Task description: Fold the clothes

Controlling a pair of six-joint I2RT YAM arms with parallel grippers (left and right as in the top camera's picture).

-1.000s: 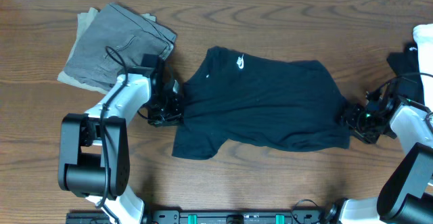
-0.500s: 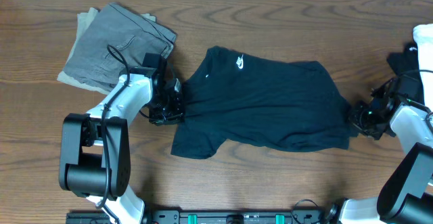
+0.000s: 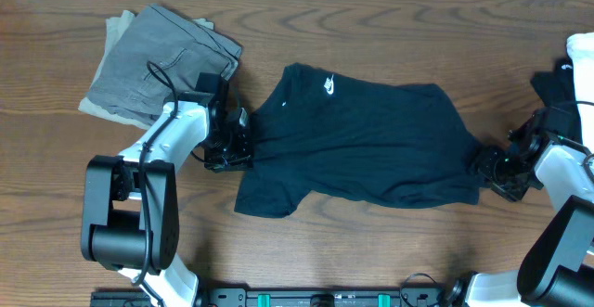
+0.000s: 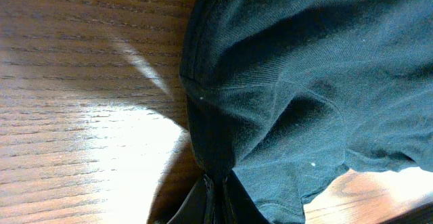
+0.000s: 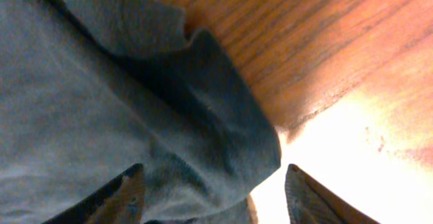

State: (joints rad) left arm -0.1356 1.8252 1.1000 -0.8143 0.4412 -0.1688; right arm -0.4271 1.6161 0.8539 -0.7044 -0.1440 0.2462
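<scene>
The black T-shirt (image 3: 371, 140) with a small white logo (image 3: 329, 86) lies spread across the middle of the table. My left gripper (image 3: 243, 147) is shut on the shirt's left edge; the left wrist view shows the dark fabric (image 4: 284, 82) pinched between the closed fingers (image 4: 218, 190). My right gripper (image 3: 484, 165) is at the shirt's right edge. In the right wrist view its fingers (image 5: 213, 183) are spread apart with a fold of the shirt (image 5: 135, 116) between them, not clamped.
A grey folded garment (image 3: 162, 61) lies at the back left, close to my left arm. A white cloth (image 3: 583, 61) and a dark item (image 3: 554, 84) sit at the right edge. Bare wood table (image 3: 371, 242) lies in front of the shirt.
My right gripper drew slightly away from the shirt's right edge, then came back onto it. The left arm and the shirt have hardly moved.
</scene>
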